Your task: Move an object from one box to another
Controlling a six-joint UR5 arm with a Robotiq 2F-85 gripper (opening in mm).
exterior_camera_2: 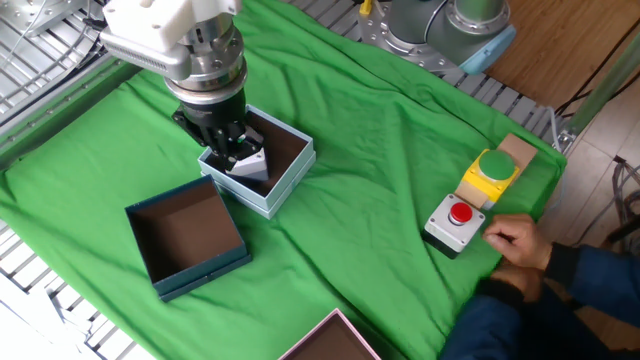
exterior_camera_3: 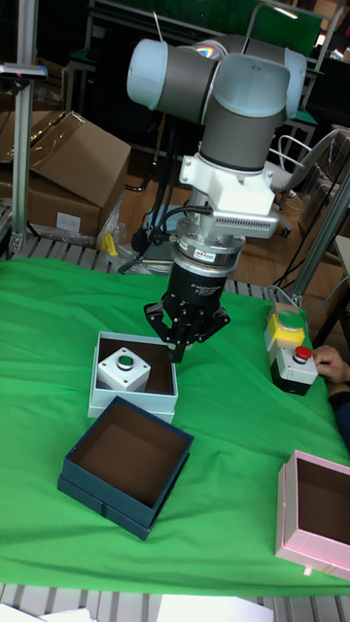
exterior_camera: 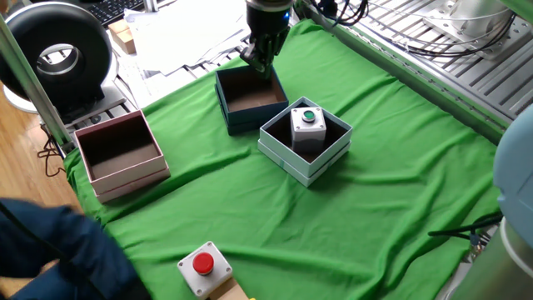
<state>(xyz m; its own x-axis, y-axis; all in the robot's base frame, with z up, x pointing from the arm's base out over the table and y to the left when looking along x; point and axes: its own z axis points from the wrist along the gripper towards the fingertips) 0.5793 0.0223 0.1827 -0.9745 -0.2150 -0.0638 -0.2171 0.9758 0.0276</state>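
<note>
1. Because the small light-grey cube with the round green push button [exterior_camera: 308, 122] sits upright on the brown floor of the square pale blue-white cardboard box [exterior_camera: 287, 157], below the gripper and clear of it, I judge the placing done: nothing touches the cube, and its button faces up.
2. The two-finger gripper [exterior_camera_3: 183, 347] hangs above the table with its fingers closed and nothing between them; the tall fixed view shows the cube in the near-left corner of its box [exterior_camera_3: 130, 400], low and to one side of the fingertips.
3. The closed stance suits a finished release: empty jaws can rise without dragging the cube or catching the thin cardboard wall.
4. The square dark teal cardboard box [exterior_camera: 231, 109] stands just beside the pale one; it shows only its brown inside, which fits its being the source.
5. Well away from the gripper, near a person's hand [exterior_camera_2: 518, 240], rest a grey unit with a red button [exterior_camera_2: 456, 221] and a yellow unit with a green cap [exterior_camera_2: 490, 173], kept apart from the working boxes.
6. A pink cardboard box [exterior_camera: 119, 154] stands further off, also showing only its inside.
</note>
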